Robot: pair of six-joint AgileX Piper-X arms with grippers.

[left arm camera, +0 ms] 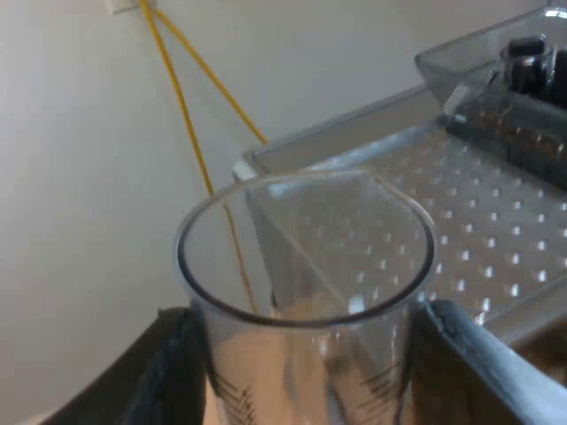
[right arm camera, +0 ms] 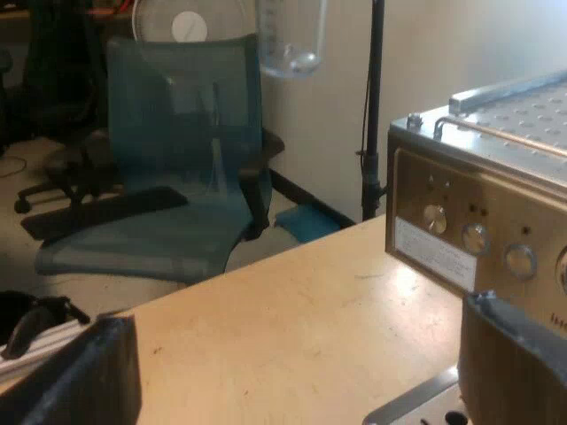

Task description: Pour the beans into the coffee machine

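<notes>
In the left wrist view, the left gripper [left arm camera: 314, 359] is clamped on the measuring glass [left arm camera: 292, 292], one black finger pressed to each side of its clear wall, with printed scale marks showing just inside the fingers. The glass's round rim faces the camera and sits near a corner of the espresso machine [left arm camera: 478, 230], whose dimpled metal top spreads out beyond it. The bean hopper [left arm camera: 505, 71], a clear tub, stands farther along that top, well apart from the glass. In the right wrist view, the right gripper [right arm camera: 297, 314] hangs low over the pale worktop [right arm camera: 266, 354] with its fingers wide apart and nothing between them, near the machine's [right arm camera: 478, 221] front panel of round knobs. The measuring glass [right arm camera: 291, 40] shows high in the air, above the level of the machine's top and apart from it. Beyond the worktop stand a blue-green office chair [right arm camera: 177, 150], a fan [right arm camera: 186, 22] and a black pole [right arm camera: 374, 97].
</notes>
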